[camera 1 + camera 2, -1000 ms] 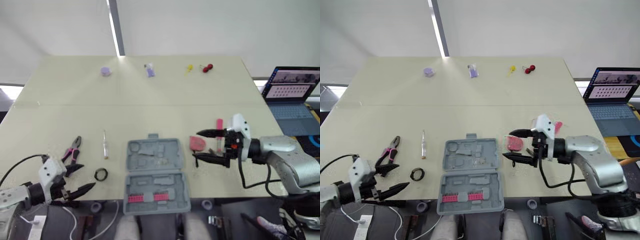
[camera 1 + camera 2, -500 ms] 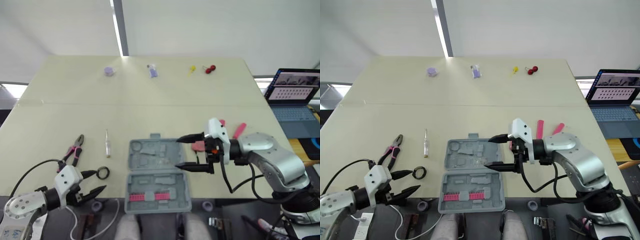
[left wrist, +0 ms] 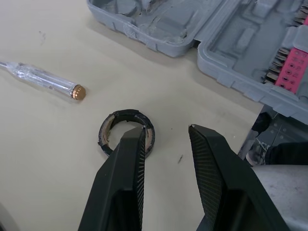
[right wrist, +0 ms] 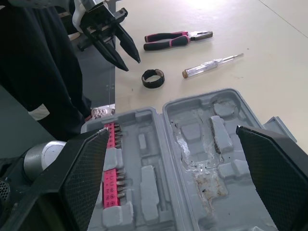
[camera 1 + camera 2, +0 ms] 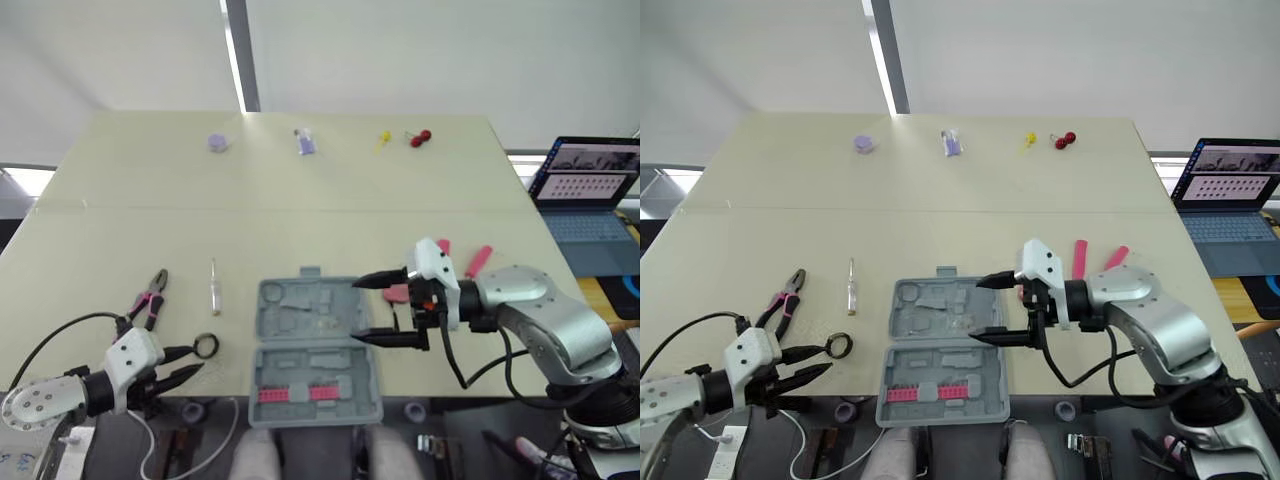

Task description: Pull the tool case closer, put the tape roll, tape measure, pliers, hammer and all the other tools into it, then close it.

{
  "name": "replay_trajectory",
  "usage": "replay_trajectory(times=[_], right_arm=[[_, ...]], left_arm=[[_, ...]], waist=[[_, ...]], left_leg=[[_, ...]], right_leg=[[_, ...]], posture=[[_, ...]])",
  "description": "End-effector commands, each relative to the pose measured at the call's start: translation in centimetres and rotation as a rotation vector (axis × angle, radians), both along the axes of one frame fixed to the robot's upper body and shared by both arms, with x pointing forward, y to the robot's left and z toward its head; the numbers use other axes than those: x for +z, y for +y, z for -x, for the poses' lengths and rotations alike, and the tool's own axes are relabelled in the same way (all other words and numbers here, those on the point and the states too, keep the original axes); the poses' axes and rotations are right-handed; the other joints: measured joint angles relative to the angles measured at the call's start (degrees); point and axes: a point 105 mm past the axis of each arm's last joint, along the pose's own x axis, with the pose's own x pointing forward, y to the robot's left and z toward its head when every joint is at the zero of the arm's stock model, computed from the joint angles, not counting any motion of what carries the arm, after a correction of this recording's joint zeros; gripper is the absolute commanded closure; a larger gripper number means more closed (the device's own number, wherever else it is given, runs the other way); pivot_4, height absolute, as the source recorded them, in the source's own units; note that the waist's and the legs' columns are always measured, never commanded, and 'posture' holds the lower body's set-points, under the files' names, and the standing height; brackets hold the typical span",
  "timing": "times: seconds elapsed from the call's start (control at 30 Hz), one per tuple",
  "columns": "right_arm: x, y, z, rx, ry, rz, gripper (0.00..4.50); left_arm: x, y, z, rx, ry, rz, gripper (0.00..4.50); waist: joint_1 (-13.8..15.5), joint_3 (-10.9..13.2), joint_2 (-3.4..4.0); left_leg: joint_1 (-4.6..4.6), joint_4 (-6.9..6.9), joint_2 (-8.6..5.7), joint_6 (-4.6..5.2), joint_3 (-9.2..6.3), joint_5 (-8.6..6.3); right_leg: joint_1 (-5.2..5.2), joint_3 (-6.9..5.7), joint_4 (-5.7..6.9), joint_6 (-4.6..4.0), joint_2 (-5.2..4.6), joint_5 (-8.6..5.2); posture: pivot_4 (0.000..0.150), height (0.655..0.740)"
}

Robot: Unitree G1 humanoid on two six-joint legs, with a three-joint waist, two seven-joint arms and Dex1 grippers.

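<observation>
Tape roll (image 3: 126, 114), just left of the tool case (image 5: 310, 345) — the left gripper (image 3: 164, 130), fingers spread, sits off-centre and could knock it away.

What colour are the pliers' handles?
Black with pink trim; the pliers show best in the right wrist view.

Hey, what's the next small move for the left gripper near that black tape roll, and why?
Probably ease the left gripper forward and down until its open fingers straddle the tape roll's near rim, then close. The roll lies flat on the table, outside the open tool case, and one fingertip is just at its rim, gripping nothing.
</observation>
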Motion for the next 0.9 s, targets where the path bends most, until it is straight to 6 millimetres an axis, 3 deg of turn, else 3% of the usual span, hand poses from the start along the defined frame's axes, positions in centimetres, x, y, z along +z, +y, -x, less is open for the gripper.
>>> replay_trajectory(times=[0.03, 0.9], right_arm=[[0.6, 0.2, 0.7, 0.033, -0.021, -0.005, 0.0], [0.6, 0.4, 1.0, 0.022, -0.011, -0.008, 0.0]], left_arm=[[0.1, 0.6, -0.2, 0.022, -0.001, -0.015, 2.94], [-1.9, -0.8, -2.4, 0.019, -0.004, -0.032, 2.94]], waist=[[0.0, 0.0, 0.0], [0.1, 0.0, -0.01]], left_leg=[[0.0, 0.0, 0.0, 0.0, 0.0, 0.0], [-0.01, 0.01, -0.01, 0.01, 0.01, -0.01]], right_leg=[[0.0, 0.0, 0.0, 0.0, 0.0, 0.0], [0.02, 0.0, -0.01, 0.0, -0.02, 0.0]], posture=[[0.15, 0.74], [0.15, 0.74]])
